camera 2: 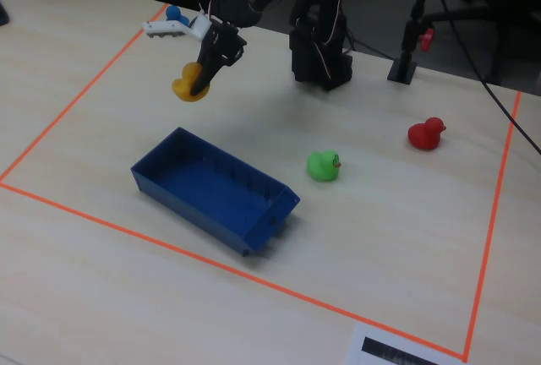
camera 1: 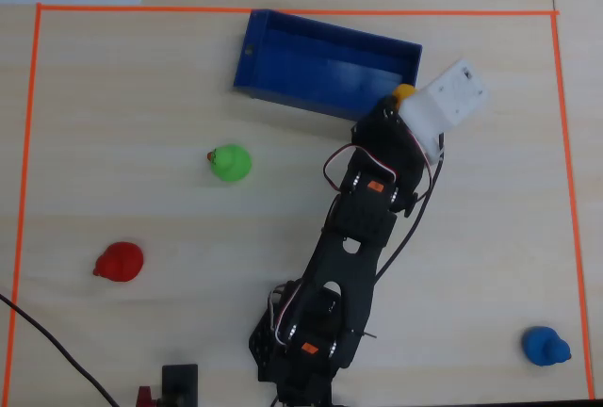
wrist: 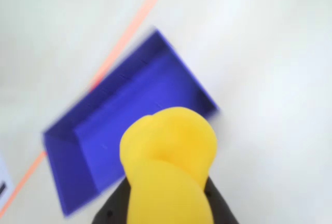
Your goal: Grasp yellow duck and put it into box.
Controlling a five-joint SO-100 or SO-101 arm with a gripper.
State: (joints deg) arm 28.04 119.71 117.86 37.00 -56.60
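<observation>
The yellow duck (wrist: 168, 167) fills the lower middle of the wrist view, held between my black fingers (wrist: 116, 208). My gripper (camera 2: 196, 84) is shut on the yellow duck (camera 2: 186, 86) and holds it in the air beside the near end of the blue box (camera 2: 211, 187). In the overhead view only the duck's top (camera 1: 403, 91) shows by the right end of the box (camera 1: 325, 63), with the gripper (camera 1: 400, 101) over it. The box (wrist: 124, 115) is open-topped and empty.
A green duck (camera 1: 229, 163) sits mid-table, a red duck (camera 1: 120, 262) at the left and a small blue duck (camera 1: 545, 346) at the lower right in the overhead view. Orange tape (camera 1: 283, 10) marks the work area. The arm's base (camera 2: 319, 44) stands at the table's far side.
</observation>
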